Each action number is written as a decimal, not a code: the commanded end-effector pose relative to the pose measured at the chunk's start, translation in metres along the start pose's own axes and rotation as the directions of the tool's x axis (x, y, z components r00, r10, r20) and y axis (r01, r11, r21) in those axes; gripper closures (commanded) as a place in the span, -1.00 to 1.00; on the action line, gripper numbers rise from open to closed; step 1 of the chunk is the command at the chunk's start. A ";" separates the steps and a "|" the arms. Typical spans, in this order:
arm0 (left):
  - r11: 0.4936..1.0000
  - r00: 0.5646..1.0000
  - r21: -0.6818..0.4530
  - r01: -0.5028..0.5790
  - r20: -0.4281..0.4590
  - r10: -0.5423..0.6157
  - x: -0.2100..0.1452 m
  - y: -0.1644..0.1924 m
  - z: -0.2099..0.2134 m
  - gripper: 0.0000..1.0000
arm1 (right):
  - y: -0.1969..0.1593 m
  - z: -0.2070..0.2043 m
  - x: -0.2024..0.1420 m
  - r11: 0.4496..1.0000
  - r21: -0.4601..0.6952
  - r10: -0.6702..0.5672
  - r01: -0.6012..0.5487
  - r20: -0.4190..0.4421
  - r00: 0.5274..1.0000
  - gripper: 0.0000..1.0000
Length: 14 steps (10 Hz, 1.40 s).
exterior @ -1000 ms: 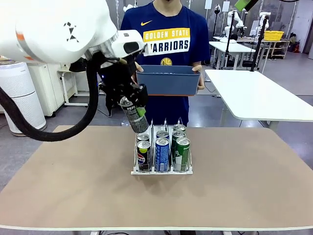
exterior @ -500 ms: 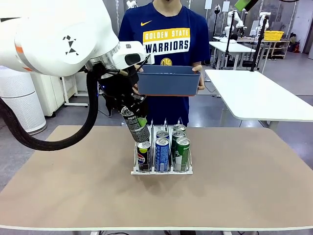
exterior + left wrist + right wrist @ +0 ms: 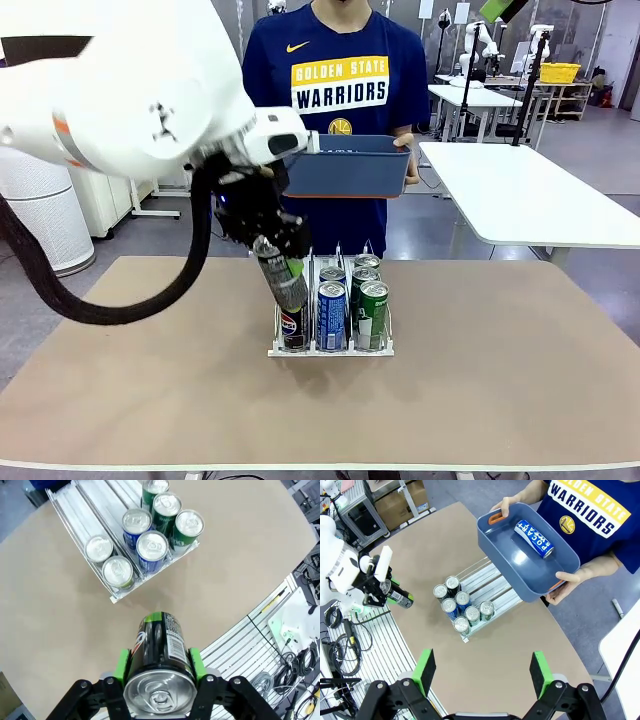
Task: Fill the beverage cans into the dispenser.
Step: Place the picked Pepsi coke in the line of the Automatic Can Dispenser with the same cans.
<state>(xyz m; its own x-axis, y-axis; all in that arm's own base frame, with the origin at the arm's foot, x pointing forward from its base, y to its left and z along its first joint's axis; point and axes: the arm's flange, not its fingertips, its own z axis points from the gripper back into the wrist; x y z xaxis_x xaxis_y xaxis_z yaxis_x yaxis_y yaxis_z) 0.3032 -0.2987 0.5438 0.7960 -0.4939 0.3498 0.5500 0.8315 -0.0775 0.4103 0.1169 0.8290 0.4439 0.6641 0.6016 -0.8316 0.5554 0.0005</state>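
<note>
My left gripper (image 3: pixel 270 243) is shut on a black beverage can (image 3: pixel 286 285), which hangs tilted just over the left lane of the dispenser (image 3: pixel 276 351). In the left wrist view the can (image 3: pixel 159 636) sits between the green pads (image 3: pixel 121 666), above the table in front of the dispenser (image 3: pixel 92 504). Several cans stand in the lanes: black (image 3: pixel 292 330), blue (image 3: pixel 331 314) and green (image 3: pixel 373 311). My right gripper (image 3: pixel 482 666) is open high above the table, with nothing between its fingers. From there the dispenser (image 3: pixel 491 578) and the left gripper's held can (image 3: pixel 400 598) show below.
A person at the far side holds a blue-grey tub (image 3: pixel 345 172) with both hands above the table's far edge. A blue can (image 3: pixel 534 539) lies in the tub (image 3: pixel 496 544). A white table (image 3: pixel 520 195) stands at the back right.
My left gripper has come down and slightly to the right with the black can, from above the dispenser's back left to low over its left lane. The tub stays put.
</note>
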 end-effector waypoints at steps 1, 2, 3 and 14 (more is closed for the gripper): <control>0.997 0.999 0.067 -0.031 0.017 0.030 -0.004 -0.006 -0.027 -0.15 | 0.002 0.001 -0.002 1.000 0.001 -0.001 0.001 -0.001 1.000 -1.00; 0.996 0.999 0.068 -0.051 0.014 0.051 -0.007 -0.005 -0.038 -0.15 | 0.002 0.001 -0.002 1.000 0.001 -0.001 0.001 -0.001 1.000 -1.00; 0.994 0.996 0.069 -0.083 0.017 0.082 -0.009 -0.008 -0.046 -0.15 | 0.002 0.001 -0.002 1.000 0.001 -0.001 0.001 -0.001 1.000 -1.00; 0.983 0.990 0.135 -0.124 0.085 0.113 -0.016 0.001 -0.096 -0.15 | 0.002 0.001 -0.002 1.000 0.001 -0.001 0.001 -0.001 1.000 -1.00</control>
<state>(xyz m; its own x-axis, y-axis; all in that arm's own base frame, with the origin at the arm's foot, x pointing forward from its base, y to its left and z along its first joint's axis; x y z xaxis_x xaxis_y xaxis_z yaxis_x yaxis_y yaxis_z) 0.3116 -0.3152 0.4584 0.8517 -0.3678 0.3733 0.3967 0.9179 -0.0008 0.4103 0.1169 0.8290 0.4439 0.6641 0.6016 -0.8316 0.5554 0.0005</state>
